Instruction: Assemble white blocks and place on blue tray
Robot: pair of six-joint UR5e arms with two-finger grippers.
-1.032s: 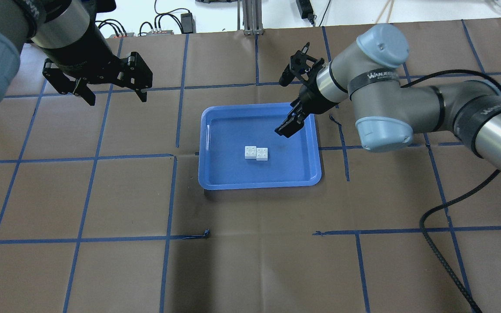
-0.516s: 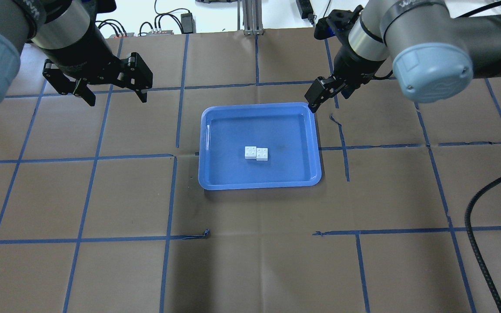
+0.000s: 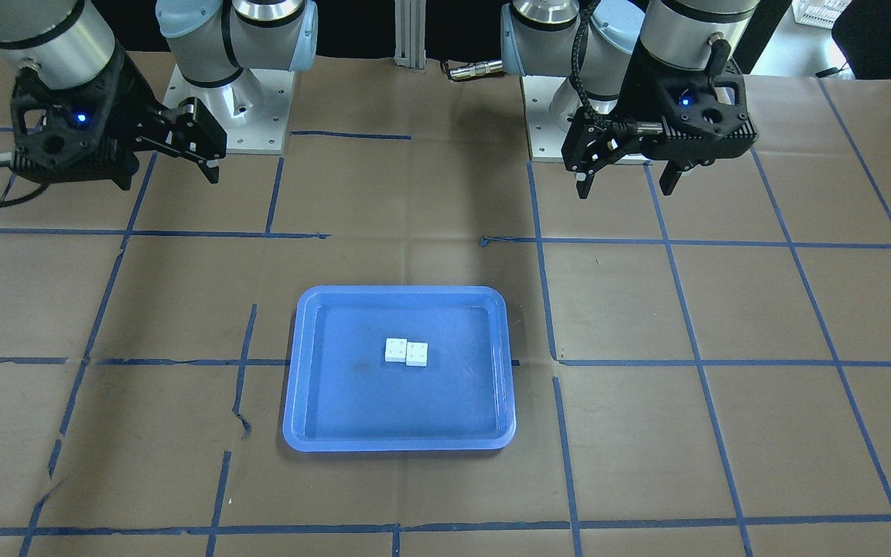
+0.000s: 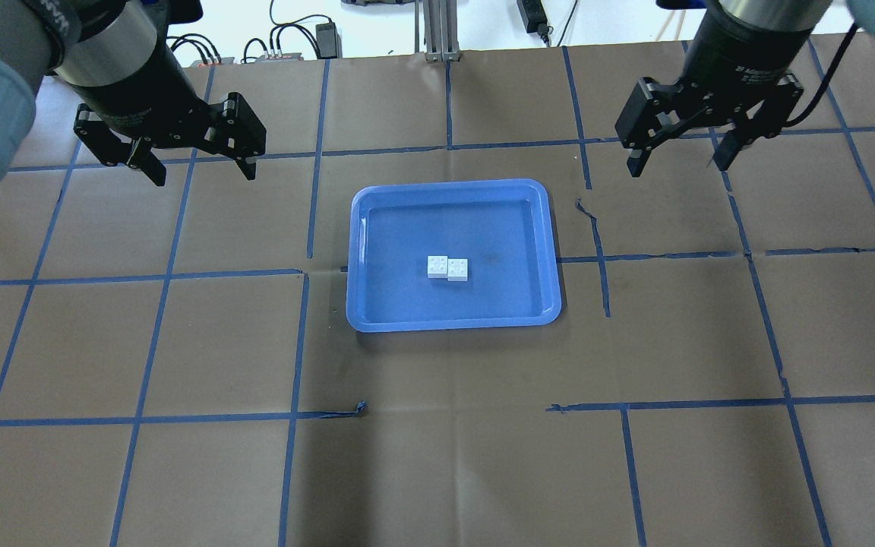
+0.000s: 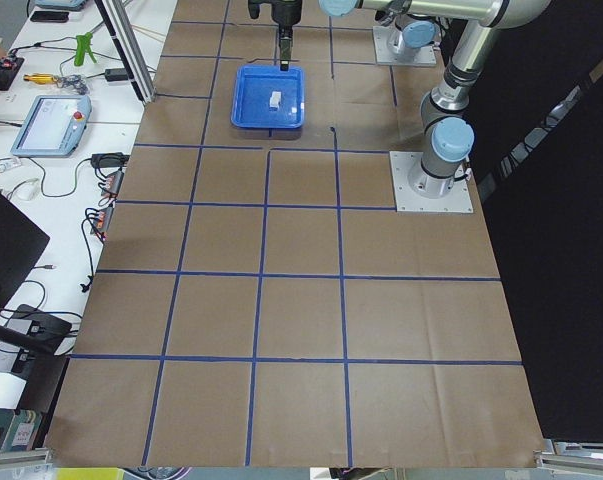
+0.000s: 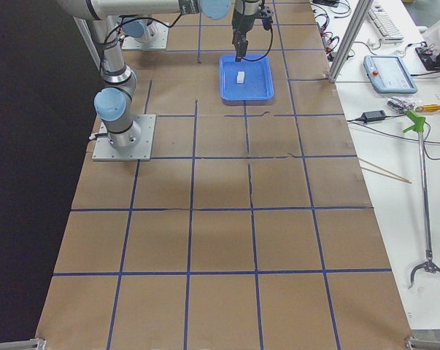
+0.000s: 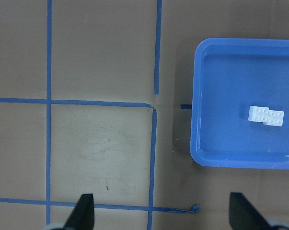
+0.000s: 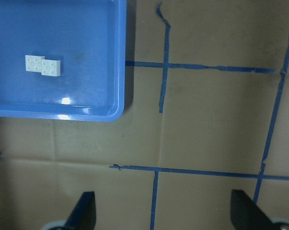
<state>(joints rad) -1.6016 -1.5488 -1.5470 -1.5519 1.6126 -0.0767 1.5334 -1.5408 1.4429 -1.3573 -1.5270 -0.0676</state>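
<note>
The two white blocks (image 4: 447,268) sit joined, overlapping at a corner, near the middle of the blue tray (image 4: 377,311). They also show in the front view (image 3: 406,352), the left wrist view (image 7: 266,115) and the right wrist view (image 8: 43,65). My left gripper (image 4: 198,171) hangs open and empty above the table, to the tray's far left. My right gripper (image 4: 678,161) hangs open and empty above the table, to the tray's far right. In the front view the left gripper (image 3: 626,186) is on the right and the right gripper (image 3: 209,166) on the left.
The table is covered in brown paper with a grid of blue tape (image 4: 308,273). Both arm bases (image 3: 229,116) stand at the robot's edge. Cables and a metal post (image 4: 437,30) lie beyond the far edge. Torn tape (image 4: 585,209) sits to the right of the tray.
My right gripper has risen off the tray's far right part, swung right and back, and turned to point straight down. The left gripper and the blocks have not moved.
</note>
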